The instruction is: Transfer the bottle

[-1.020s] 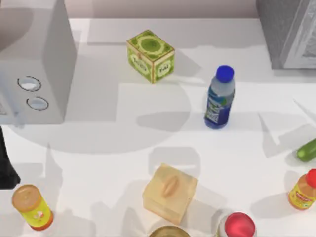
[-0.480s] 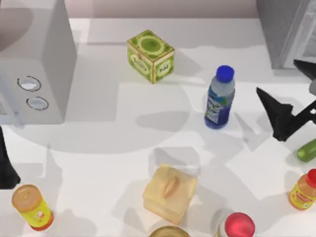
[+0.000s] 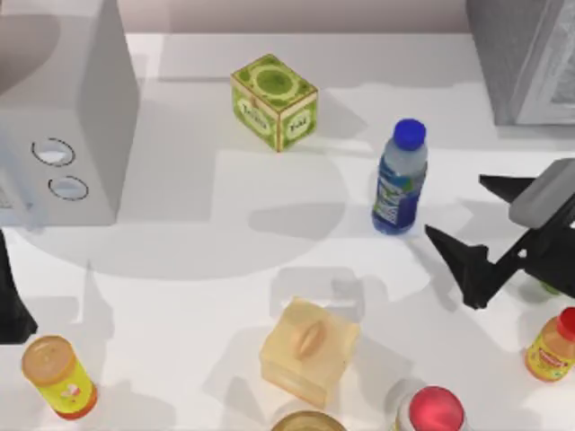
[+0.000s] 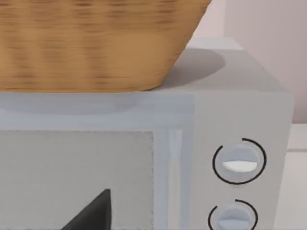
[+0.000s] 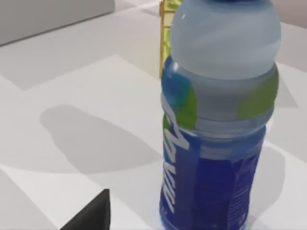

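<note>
The bottle (image 3: 400, 180) stands upright right of the table's middle, clear with a blue cap and a blue, green and white label. My right gripper (image 3: 454, 206) hovers just to its right, open, with its black fingers (image 3: 460, 262) pointing at the bottle and nothing between them. The right wrist view has the bottle (image 5: 216, 134) close up and one black fingertip (image 5: 91, 215) at the frame's edge. My left arm (image 3: 11, 305) sits parked at the table's left edge, and its wrist view holds one black fingertip (image 4: 91, 215) set well off to the side, facing the microwave (image 4: 240, 120).
A microwave (image 3: 63, 117) fills the back left, with a wicker basket (image 4: 96, 43) on top. A green box (image 3: 274, 101) stands behind the bottle and a tan block (image 3: 308, 350) in front. A yellow bottle (image 3: 58, 377), a red-capped bottle (image 3: 550, 346) and a red lid (image 3: 436, 410) line the front.
My right gripper came into view from the right and has moved left and forward, ending close beside the bottle. The bottle and the left arm have not moved.
</note>
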You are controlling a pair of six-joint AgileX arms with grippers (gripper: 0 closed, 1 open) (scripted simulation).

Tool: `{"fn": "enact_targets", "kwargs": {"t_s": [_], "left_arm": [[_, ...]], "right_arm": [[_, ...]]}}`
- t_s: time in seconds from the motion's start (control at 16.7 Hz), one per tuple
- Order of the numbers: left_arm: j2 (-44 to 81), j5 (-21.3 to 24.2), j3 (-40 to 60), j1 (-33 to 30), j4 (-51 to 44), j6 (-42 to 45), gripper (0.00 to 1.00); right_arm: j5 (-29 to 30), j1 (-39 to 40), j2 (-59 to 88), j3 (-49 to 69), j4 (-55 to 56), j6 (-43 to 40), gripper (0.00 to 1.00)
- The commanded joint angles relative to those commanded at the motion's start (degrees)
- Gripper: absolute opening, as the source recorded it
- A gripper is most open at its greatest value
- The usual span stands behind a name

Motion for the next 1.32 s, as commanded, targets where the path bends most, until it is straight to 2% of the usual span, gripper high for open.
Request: {"fn": "enact_targets", "kwargs": {"t_s": [0.3,0.54,0.96,1.32], "left_arm": [[0.00,0.00,0.00,0.00,0.00,0.00,1.00],[0.00,0.00,0.00,0.00,0.00,0.00,1.00],[0.00,0.00,0.00,0.00,0.00,0.00,1.00],[0.00,0.00,0.00,0.00,0.00,0.00,1.00]], "right_arm": [[0.16,-0.23,-0.22,0.13,-0.27,0.05,1.00],[2.99,2.92,-0.57,4.89,-4.63,0.96,1.00],[8.85,8.95,11.63,18.43,-5.97,2.26,1.00],[9.47,9.51,14.59,20.52,-4.82,2.50,1.00]]}}
